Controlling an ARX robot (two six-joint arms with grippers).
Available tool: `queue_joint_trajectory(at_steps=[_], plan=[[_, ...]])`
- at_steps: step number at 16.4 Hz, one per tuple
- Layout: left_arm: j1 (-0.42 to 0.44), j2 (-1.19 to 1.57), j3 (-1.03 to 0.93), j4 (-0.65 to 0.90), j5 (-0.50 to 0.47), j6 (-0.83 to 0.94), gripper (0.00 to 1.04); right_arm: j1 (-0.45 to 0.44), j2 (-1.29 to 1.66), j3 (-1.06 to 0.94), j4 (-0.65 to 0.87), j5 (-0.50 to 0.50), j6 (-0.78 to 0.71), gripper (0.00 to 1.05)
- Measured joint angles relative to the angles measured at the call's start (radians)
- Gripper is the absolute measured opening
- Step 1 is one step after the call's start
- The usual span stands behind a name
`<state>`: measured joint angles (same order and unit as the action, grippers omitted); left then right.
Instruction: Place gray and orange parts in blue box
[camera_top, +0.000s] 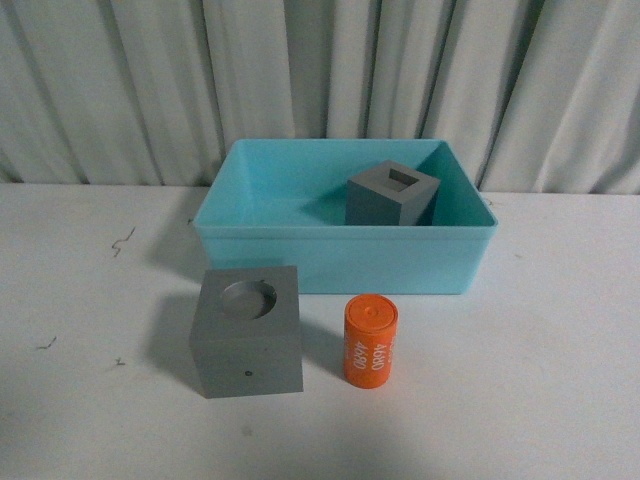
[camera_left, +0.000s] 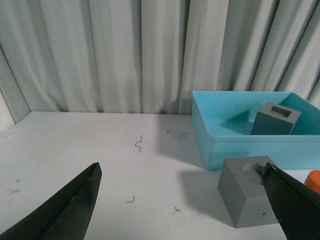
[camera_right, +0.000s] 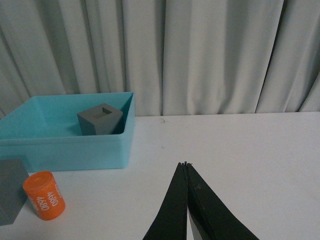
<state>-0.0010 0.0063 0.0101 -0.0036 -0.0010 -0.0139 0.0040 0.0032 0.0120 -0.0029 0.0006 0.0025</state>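
A gray cube with a round recess (camera_top: 247, 331) stands on the white table in front of the blue box (camera_top: 340, 263). To its right stands the orange cylinder (camera_top: 371, 338), printed "4680". A second gray cube with a rectangular recess (camera_top: 392, 194) sits inside the box, toward its right side. Neither arm shows in the front view. My left gripper (camera_left: 182, 172) is open, high over the table, with the round-recess cube (camera_left: 248, 196) by its right finger. My right gripper (camera_right: 185, 164) is shut on nothing, well to the right of the orange cylinder (camera_right: 44, 195) and the blue box (camera_right: 65, 150).
White pleated curtains hang behind the table. Small dark specks (camera_top: 122, 240) mark the tabletop left of the box.
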Motion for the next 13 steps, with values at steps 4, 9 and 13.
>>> queue_joint_trajectory(at_steps=[4, 9, 13], plan=[[0.0, 0.0, 0.0, 0.0, 0.001, 0.0, 0.98, 0.0, 0.0, 0.0, -0.001, 0.0, 0.0, 0.24], [0.0, 0.0, 0.0, 0.0, 0.001, 0.0, 0.98, 0.0, 0.0, 0.0, -0.001, 0.0, -0.001, 0.96], [0.002, 0.309, 0.178, -0.322, 0.269, -0.147, 0.98, -0.004, 0.0, 0.0, 0.0, -0.002, 0.0, 0.98]])
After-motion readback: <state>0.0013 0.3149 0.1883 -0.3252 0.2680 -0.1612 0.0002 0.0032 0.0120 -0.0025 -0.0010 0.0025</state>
